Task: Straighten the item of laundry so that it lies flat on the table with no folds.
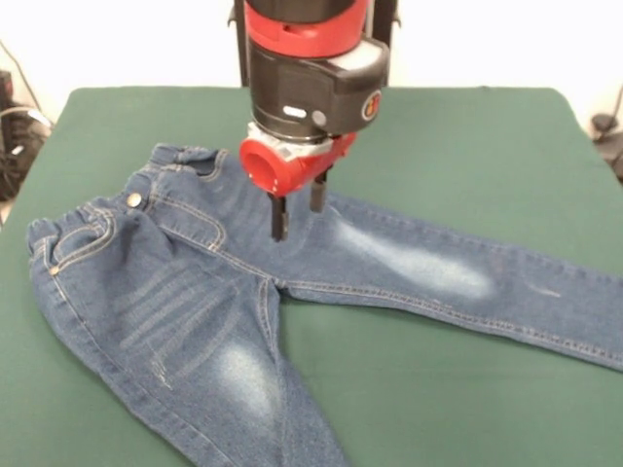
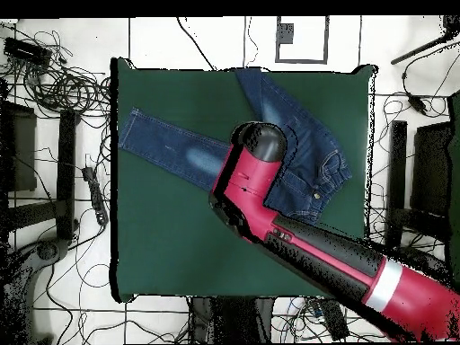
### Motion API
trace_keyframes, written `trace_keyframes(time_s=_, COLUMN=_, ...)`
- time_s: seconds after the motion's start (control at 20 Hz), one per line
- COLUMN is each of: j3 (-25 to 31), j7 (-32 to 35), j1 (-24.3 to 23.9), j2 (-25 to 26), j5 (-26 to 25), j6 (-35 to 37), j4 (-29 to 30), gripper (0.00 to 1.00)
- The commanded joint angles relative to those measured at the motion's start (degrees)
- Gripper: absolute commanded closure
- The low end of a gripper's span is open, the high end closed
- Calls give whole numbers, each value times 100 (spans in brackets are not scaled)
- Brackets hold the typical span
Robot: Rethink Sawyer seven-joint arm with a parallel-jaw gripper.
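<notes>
Fingers: two dark fingertips [image 1: 279, 232] hang parted with a wide gap, nothing between them, over the denim; contact cannot be told.
Gripper: the gripper [image 1: 297, 222] points straight down under its red collar, over the upper thigh near the crotch, probably placed to pinch or press cloth there.
Jeans: the jeans [image 1: 185, 302] lie front up on the table [image 1: 467, 126], waistband toward the front view's left, brass button [image 1: 133, 199] showing.
Legs: one leg runs out to the right edge, the other toward the bottom edge, spread in a V.
Flatness: mostly flat; the waistband is bunched and slightly raised, with soft creases at the hip, so smoothing looks unfinished.
Overhead: the arm [image 2: 296, 238] covers the crotch and upper-leg area; the jeans sit toward one corner of the table, one leg reaching the edge.
</notes>
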Motion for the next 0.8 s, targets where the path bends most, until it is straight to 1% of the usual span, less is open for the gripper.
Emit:
trace_keyframes(time_s=0.05, j3=-684, j7=-841, j1=2, j2=-251, j5=298, j6=698, j4=941, gripper=0)
trace_keyframes(time_s=0.15, j3=-720, j7=-978, j1=-85, j2=-317, j5=336, j6=793, j4=1005, gripper=0)
trace_keyframes(time_s=0.3, j3=-879, j7=-1222, j1=-162, j2=-343, j5=227, j6=893, j4=983, gripper=0)
trace_keyframes(time_s=0.4, j3=-1079, j7=-1315, j1=-148, j2=-241, j5=8, j6=956, j4=892, gripper=0)
trace_keyframes(time_s=0.5, j3=-1200, j7=-1325, j1=-155, j2=-210, j5=-105, j6=1045, j4=893, gripper=0)
trace_keyframes(time_s=0.65, j3=-1316, j7=-1306, j1=-202, j2=-336, j5=-183, j6=1174, j4=1018, gripper=0)
trace_keyframes(time_s=0.8, j3=-1452, j7=-1381, j1=-242, j2=-349, j5=-289, j6=1292, j4=1021, gripper=0)
